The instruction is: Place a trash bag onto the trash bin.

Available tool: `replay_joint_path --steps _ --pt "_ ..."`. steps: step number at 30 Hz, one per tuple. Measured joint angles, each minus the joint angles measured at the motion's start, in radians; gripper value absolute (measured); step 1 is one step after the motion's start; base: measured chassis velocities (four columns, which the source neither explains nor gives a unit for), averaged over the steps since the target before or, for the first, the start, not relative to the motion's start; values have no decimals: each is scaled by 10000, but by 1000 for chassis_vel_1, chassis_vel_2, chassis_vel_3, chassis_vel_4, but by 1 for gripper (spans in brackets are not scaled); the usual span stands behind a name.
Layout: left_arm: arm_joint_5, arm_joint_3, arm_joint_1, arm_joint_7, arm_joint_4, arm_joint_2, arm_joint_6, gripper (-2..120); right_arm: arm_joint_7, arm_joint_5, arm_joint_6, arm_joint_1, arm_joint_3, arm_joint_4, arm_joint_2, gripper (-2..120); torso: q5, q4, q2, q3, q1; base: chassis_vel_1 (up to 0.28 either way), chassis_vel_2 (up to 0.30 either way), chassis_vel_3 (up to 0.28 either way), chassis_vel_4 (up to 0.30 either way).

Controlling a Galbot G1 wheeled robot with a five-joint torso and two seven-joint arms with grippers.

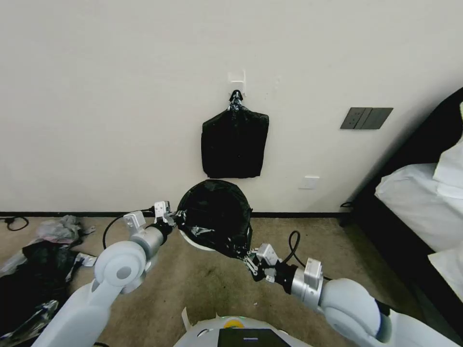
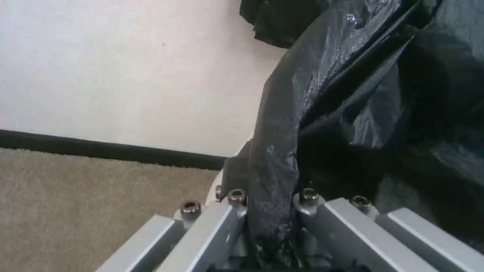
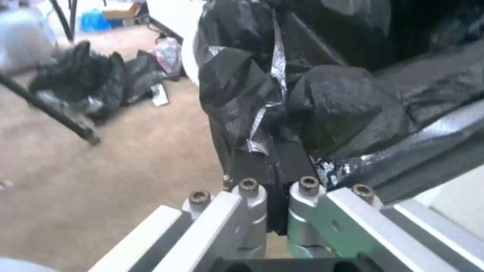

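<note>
The trash bag (image 1: 215,217) lay stretched open across the mouth of the trash bin (image 1: 193,242) on the carpet by the wall, slung between the two arms. The left end effector (image 1: 172,219) was clamped on the bag's far-left rim, and the right end effector (image 1: 250,260) was clamped on its near-right rim, so the film ran diagonally between them, each arm equally close to its own edge

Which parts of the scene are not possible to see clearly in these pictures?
- Trash bin: head view, the trash bag hides nearly all of it.
- Left claw tips: left wrist view, buried in bag film.
- Right claw tips: right wrist view, covered by crumpled film.
- Black heap: head view, cut by the edge.
</note>
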Motion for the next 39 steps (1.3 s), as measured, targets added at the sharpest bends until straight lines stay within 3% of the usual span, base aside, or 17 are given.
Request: replay_joint_path --steps 2,6,10,15,24,33,39 --pt "-4 1 8 -23 -21 -5 0 1 -187 -512 540 -23 -105 -246 3 0 0 1 0 0 0 0 0 0 0" --pt "-24 114 -45 -137 -46 -68 0 1 -843 -2516 2507 -29 -221 -1200 30 0 0 0 0 0 0 0 0 0 0" --pt "-24 228 -108 -196 -33 -123 0 1 -904 -3491 3469 -23 -215 -1731 112 0 1 0 0 0 0 0 0 0 0" --pt "29 285 -130 -229 -13 -150 0 1 -695 -3399 3545 -93 -213 -1757 177 2 0 0 0 0 0 0 0 0 0" --pt "218 340 -346 -213 262 -126 -12 1 -296 -2175 3356 -415 316 -981 -171 41 1 -1 0 0 0 0 0 0 0" --pt "401 537 -718 -233 603 -113 -39 1 -120 -1294 3229 -743 821 -211 -429 68 0 -2 -1 0 0 0 0 0 0" --pt "1305 844 -640 -18 626 -157 -46 1 1083 1374 1912 -116 514 588 -178 91 0 1 0 0 0 0 0 0 0"
